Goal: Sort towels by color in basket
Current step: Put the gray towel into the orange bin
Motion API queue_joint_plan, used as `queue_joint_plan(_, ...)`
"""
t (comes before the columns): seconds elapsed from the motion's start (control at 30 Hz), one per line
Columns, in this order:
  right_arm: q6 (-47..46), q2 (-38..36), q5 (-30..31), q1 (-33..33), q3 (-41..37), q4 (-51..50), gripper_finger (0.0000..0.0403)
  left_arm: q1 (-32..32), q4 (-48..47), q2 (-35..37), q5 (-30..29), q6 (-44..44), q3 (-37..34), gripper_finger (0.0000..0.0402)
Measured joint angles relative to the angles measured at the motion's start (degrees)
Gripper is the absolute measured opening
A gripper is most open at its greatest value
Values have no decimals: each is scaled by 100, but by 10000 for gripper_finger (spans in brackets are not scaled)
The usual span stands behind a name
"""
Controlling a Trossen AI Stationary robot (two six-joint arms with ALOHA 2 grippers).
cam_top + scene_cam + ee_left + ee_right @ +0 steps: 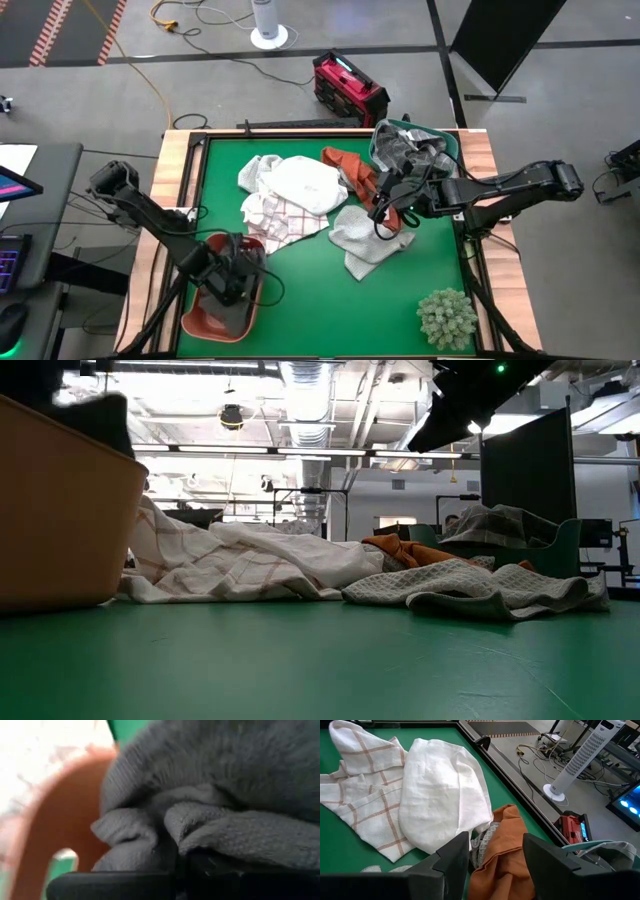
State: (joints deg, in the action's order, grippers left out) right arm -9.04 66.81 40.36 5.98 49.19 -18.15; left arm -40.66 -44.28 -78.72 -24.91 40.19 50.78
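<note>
My left gripper (pixel 232 285) hangs over the rust-brown basket (pixel 195 320) at the table's near left, shut on a plain grey towel (pixel 210 780). In the middle of the table lies a pile of towels: a white one (pixel 305 185), a white one with thin checks (pixel 275 222), a rust-orange one (pixel 350 168) and a pale grey one (pixel 365 240). My right gripper (pixel 495 857) hovers open above the rust-orange towel (pixel 502 855), well clear of the table. A grey checked towel (pixel 410 150) fills the green basket (pixel 450 140) at the far right. My left gripper pinches a bunched fold (pixel 170 827) of the plain grey towel between its two fingers, several gathered layers. The fingers slant down from above into the rust-brown basket (pixel 65 820). The rest of the towel (pixel 238 312) lies inside that basket, below the gripper.
A spiky pale-green plant ball (pixel 447 318) sits at the table's near right corner. The wooden table rim (pixel 175 170) frames the green mat. Bare mat (pixel 330 310) lies between the rust-brown basket and the plant ball.
</note>
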Motion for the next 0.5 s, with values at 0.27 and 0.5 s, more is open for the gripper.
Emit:
queue_joint_plan(0.27,0,1,0,1,0,37,217,200,655,0,445,192,-548,43)
queue_joint_plan(0.5,0,0,0,0,0,57,217,402,615,-2,675,-241,-229,133)
